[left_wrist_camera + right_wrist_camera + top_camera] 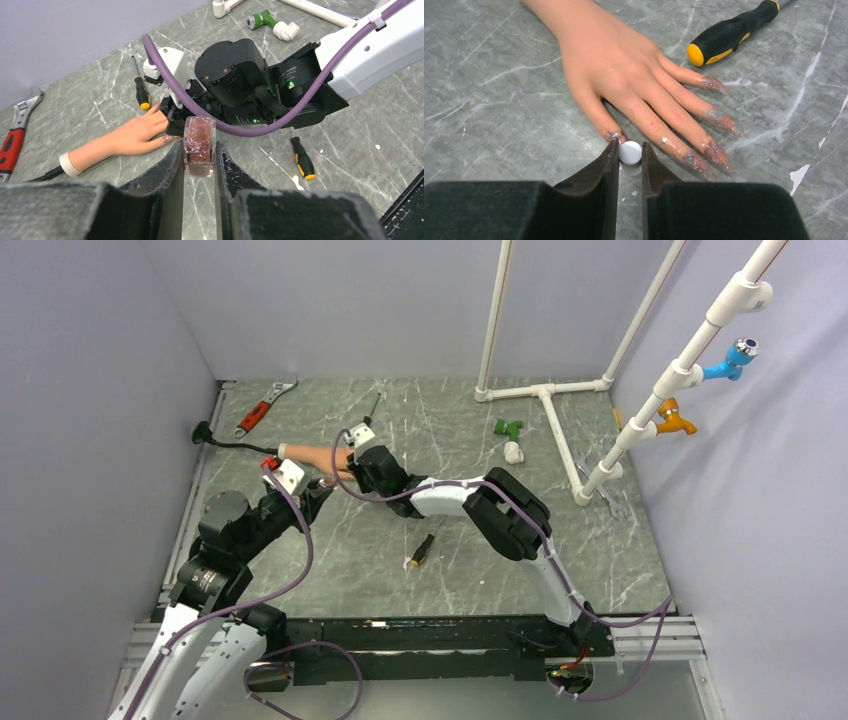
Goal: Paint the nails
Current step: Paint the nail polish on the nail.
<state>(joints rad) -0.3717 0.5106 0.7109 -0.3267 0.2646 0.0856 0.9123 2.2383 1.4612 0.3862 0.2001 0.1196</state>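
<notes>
The left gripper (199,150) is clamped on a small clear, square bottle (199,142) of red-brown glitter. The right gripper (630,150) pinches a smooth white knob (630,152) at the thumb tip of a matte rubber hand (624,70) lying flat. Its long pointed nails (723,121) are crusted with glitter. Beyond lies a black-and-yellow screwdriver (729,32). The table (489,100) is grey veined marble, white-flecked, enclosed by plain grey walls (350,300).

High rear camera looks down — wrist cameras close, sharing the mannequin hand (619,70).
</notes>
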